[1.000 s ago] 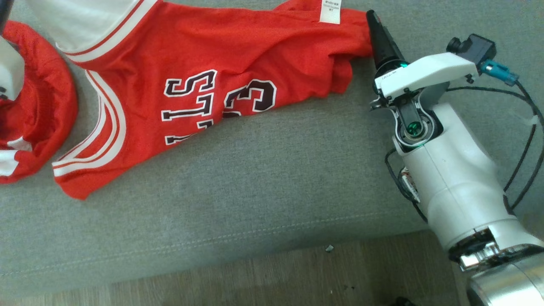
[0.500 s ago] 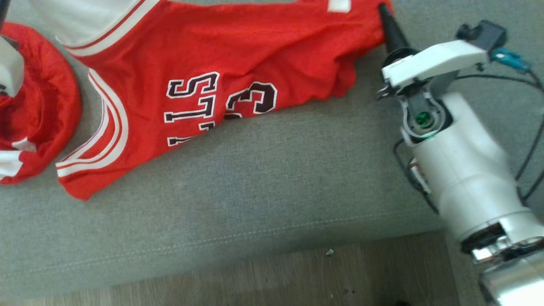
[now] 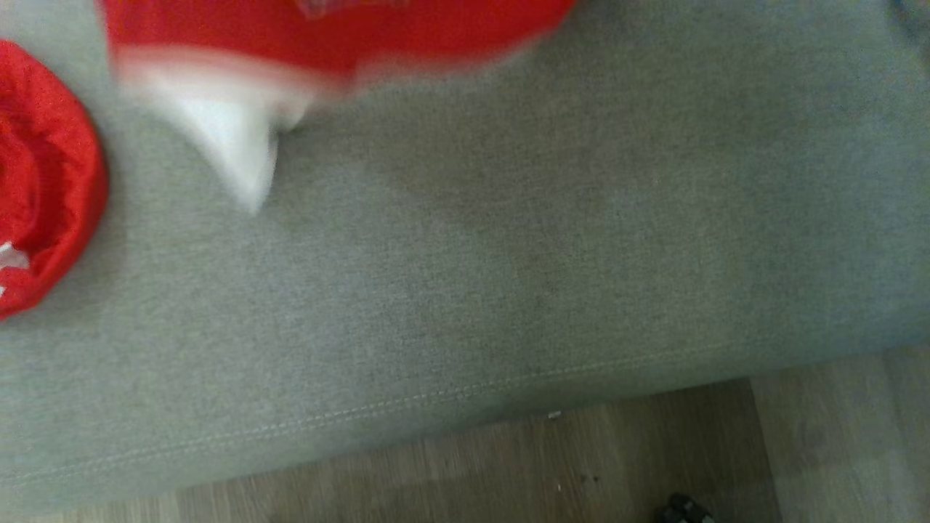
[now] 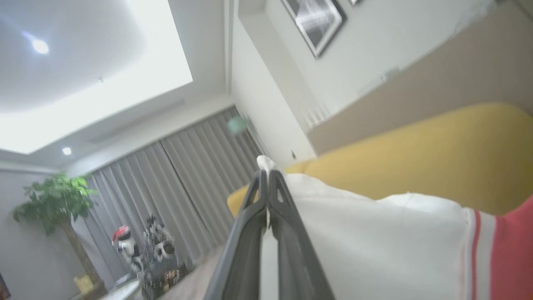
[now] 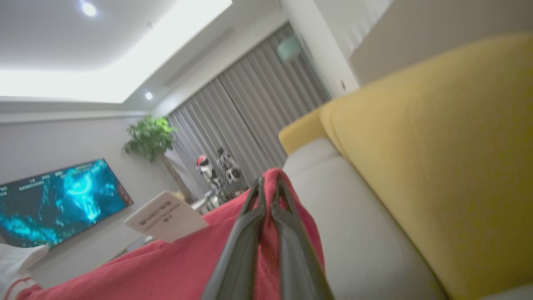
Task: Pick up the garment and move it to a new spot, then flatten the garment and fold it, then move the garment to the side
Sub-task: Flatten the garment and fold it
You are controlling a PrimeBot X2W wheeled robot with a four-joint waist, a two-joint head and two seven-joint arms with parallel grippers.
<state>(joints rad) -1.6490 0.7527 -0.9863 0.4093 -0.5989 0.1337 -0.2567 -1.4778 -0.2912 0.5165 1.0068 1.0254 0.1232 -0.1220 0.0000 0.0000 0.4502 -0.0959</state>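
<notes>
Status: first step is in hand, nothing after it is done. Left gripper (image 4: 266, 177) is clenched on the white trim of the jersey (image 3: 334, 29), with a nub of white cloth poking out past its tips. Right gripper (image 5: 270, 185) is clamped on a red edge of the same jersey, close to the sewn-in label (image 5: 164, 216). Landmark is the grey seat cushion (image 3: 508, 254): the jersey hangs over its far edge, blurred, with a white flap dangling toward the fabric. I can't tell whether any part touches the cushion. The cushion's middle and front are bare. A second red garment (image 3: 43, 181) sits bunched at the cushion's left end, not held. Remaining, as I read it: set the jersey down on a new patch of cushion, spread it flat, fold it, then shift it aside.
</notes>
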